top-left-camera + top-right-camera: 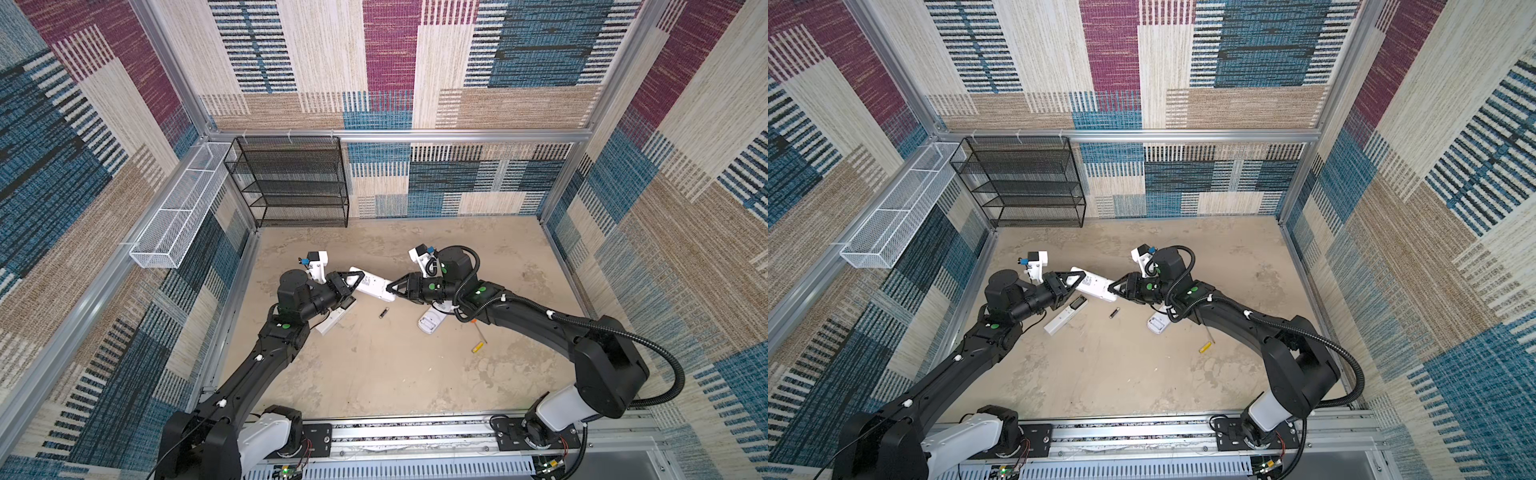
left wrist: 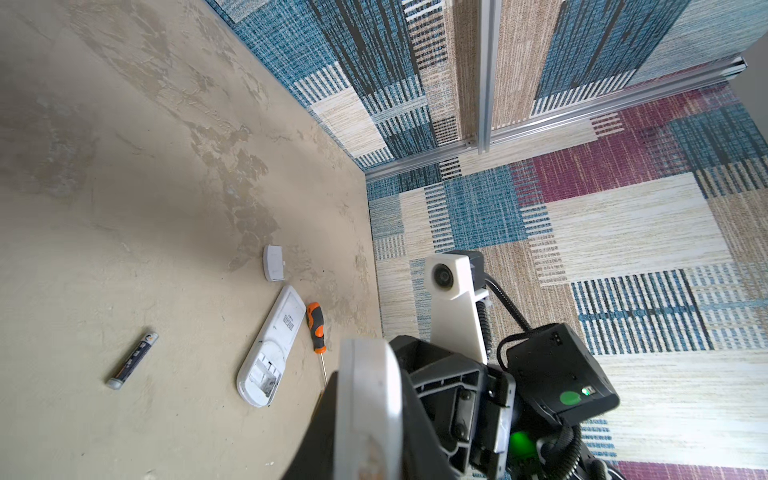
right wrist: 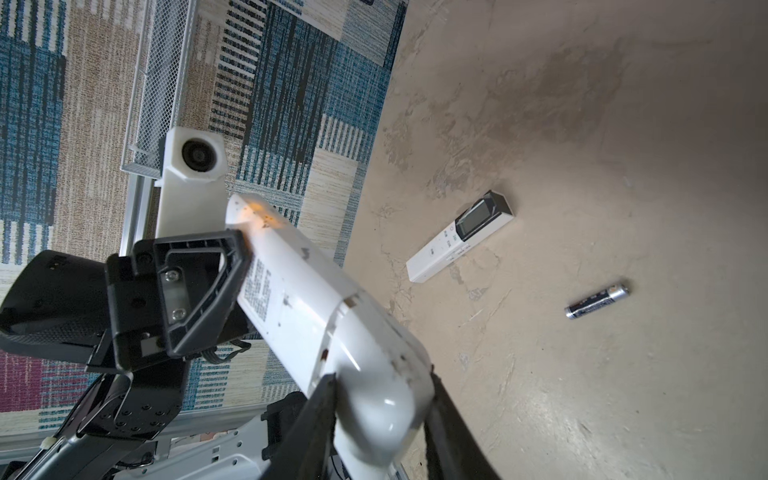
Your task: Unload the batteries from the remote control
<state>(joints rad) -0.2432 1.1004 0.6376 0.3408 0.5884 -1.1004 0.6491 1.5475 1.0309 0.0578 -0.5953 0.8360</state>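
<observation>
Left fingers (image 3: 187, 243) clenched on one end of the white remote (image 1: 372, 286); right fingers (image 3: 311, 436) pinch its other, rounded end. Remote hangs between them, clear of the surface (image 1: 374, 374). Its back carries a block of small print, too fine to read.

One black battery (image 3: 596, 304) lies loose on the surface, near the held remote. It has an orange mark and small lettering, illegible.

Second remote (image 3: 459, 241) lies display up, button captions unreadable.

Third remote (image 2: 270, 349) lies face down, battery bay open, label illegible. White cover (image 2: 273, 262) near one end, orange-and-black screwdriver (image 2: 316, 322) just beside it.
</observation>
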